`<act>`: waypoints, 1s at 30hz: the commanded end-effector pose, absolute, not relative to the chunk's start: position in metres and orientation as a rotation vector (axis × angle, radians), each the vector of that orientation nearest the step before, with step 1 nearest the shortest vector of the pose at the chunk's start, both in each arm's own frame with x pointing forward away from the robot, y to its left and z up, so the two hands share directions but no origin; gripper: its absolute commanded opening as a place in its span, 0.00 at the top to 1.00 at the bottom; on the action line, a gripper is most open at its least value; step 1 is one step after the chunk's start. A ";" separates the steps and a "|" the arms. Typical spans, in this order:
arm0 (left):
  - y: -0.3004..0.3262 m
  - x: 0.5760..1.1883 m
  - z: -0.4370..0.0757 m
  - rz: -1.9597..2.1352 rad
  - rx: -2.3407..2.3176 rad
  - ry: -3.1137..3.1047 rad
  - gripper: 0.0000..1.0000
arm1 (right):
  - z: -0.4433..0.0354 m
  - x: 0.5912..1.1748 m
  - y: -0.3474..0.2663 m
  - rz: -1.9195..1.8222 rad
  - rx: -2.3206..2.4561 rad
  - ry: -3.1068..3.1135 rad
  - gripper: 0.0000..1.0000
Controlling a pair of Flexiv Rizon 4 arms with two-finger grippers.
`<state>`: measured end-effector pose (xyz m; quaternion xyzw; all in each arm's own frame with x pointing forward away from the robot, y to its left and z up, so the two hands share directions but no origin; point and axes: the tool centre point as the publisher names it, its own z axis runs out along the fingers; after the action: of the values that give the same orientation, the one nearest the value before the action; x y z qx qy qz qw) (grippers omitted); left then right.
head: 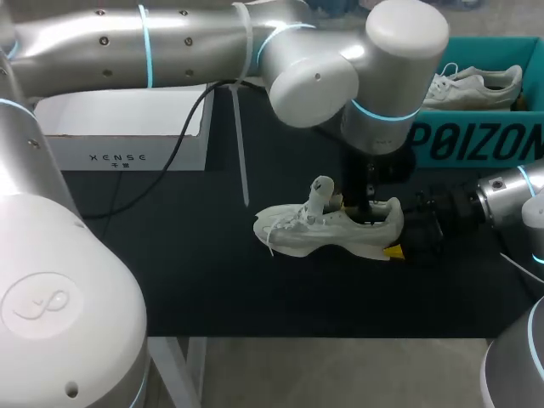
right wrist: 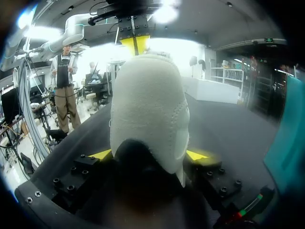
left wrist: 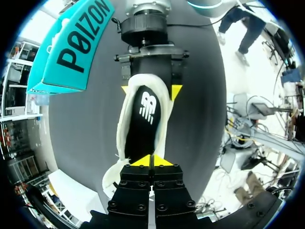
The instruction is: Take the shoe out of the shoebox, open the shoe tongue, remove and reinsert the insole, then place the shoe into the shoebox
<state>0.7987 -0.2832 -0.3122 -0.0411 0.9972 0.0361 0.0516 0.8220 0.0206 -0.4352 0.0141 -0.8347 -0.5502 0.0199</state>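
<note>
So the white shoe (head: 323,231) is sitting upright on its sole roughly mid-table (head: 170,255), a bit over toward the right edge. The toe points at the left edge and the heel at the right. The tongue (head: 321,191) is flipped up and sticking out the top.

The right claw (right wrist: 150,155) comes in from the right edge and has the heel clamped, one yellow tip pressed on each side of it. The left claw (left wrist: 152,161) hangs straight down over the shoe's opening with its two tips squeezed together, basically no gap. It's right at the front end of the black insole (left wrist: 147,112), which is lying flat inside the shoe. I honestly can't tell if it's got the edge of the insole pinched or is just closed above it.

The teal shoebox (head: 476,140) is at the far right corner with a second white shoe (head: 472,85) lying in it. There's also a white box (head: 127,127) at the far left.
</note>
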 end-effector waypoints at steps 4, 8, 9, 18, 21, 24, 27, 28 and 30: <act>-0.287 0.805 -0.329 0.090 -0.118 3.041 1.00 | -0.441 0.823 0.022 -1.703 0.041 -2.592 1.00; -0.290 0.811 -0.335 0.082 -0.114 3.048 1.00 | -0.441 0.823 0.022 -1.703 0.041 -2.592 1.00; -0.290 0.812 -0.336 0.084 -0.114 3.049 1.00 | -0.441 0.823 0.022 -1.703 0.041 -2.592 1.00; -0.293 0.821 -0.338 0.077 -0.105 3.059 1.00 | -0.441 0.823 0.022 -1.703 0.041 -2.592 1.00; -0.297 0.826 -0.333 0.058 -0.093 3.050 1.00 | -0.441 0.823 0.022 -1.703 0.041 -2.592 1.00; -0.301 0.830 -0.329 0.049 -0.080 3.039 1.00 | -0.441 0.823 0.022 -1.703 0.041 -2.592 1.00; -0.304 0.831 -0.331 0.070 -0.067 3.038 1.00 | -0.441 0.823 0.022 -1.703 0.041 -2.592 1.00; -0.304 0.831 -0.333 0.075 -0.067 3.039 1.00 | -0.441 0.823 0.022 -1.703 0.041 -2.592 1.00; -0.302 0.829 -0.339 0.080 -0.057 3.053 1.00 | -0.441 0.823 0.022 -1.703 0.041 -2.592 1.00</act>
<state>0.8273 -0.2981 -0.3323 -0.0201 0.9984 0.0225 0.0477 0.8220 0.0206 -0.4352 0.0141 -0.8347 -0.5502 0.0199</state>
